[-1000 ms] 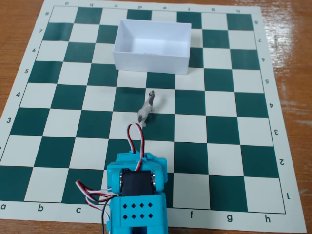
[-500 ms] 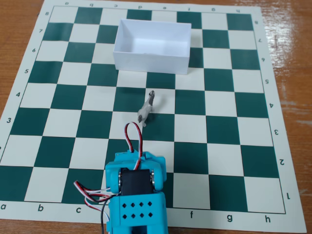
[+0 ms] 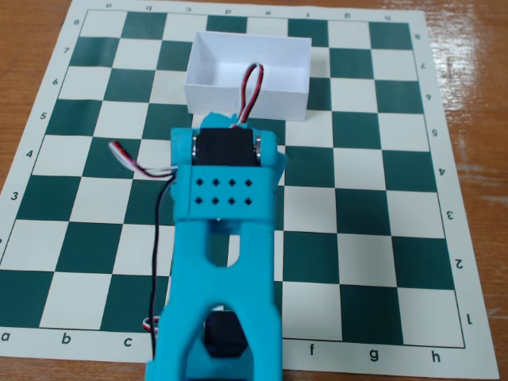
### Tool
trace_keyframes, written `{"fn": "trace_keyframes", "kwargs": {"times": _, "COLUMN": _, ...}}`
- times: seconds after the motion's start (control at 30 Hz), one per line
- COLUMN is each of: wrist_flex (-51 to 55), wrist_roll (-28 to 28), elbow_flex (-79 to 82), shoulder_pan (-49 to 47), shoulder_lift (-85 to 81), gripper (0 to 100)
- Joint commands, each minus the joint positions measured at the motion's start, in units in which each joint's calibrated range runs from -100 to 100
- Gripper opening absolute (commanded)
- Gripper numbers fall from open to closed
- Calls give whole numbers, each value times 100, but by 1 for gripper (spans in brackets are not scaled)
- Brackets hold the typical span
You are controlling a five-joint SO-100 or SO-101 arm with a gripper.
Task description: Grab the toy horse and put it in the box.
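Where the blue arm (image 3: 226, 238) hides it, end effector state unclear, just before the box (image 3: 248, 73).

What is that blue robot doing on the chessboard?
A blue robot arm reaches out over a green and white chessboard mat toward a white open-top box. From what shows, the box looks empty. The arm hides its own gripper, so you cannot tell if it is open or holding anything. No toy horse shows anywhere in this fixed view.
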Motion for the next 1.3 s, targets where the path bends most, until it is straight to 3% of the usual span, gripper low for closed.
{"fn": "trace_keyframes", "kwargs": {"times": 0.0, "wrist_flex": -490, "wrist_roll": -223, "elbow_flex": -132, "shoulder_pan": 193, "shoulder_lift": 537, "gripper": 29}}
{"fn": "trace_keyframes", "kwargs": {"times": 0.77, "wrist_flex": -2383, "wrist_roll": -423, "elbow_flex": 168, "shoulder_pan": 422, "shoulder_lift": 2793, "gripper": 31}}
{"fn": "trace_keyframes", "kwargs": {"times": 1.27, "wrist_flex": -2965, "wrist_roll": -472, "elbow_flex": 232, "shoulder_pan": 293, "shoulder_lift": 3616, "gripper": 28}}
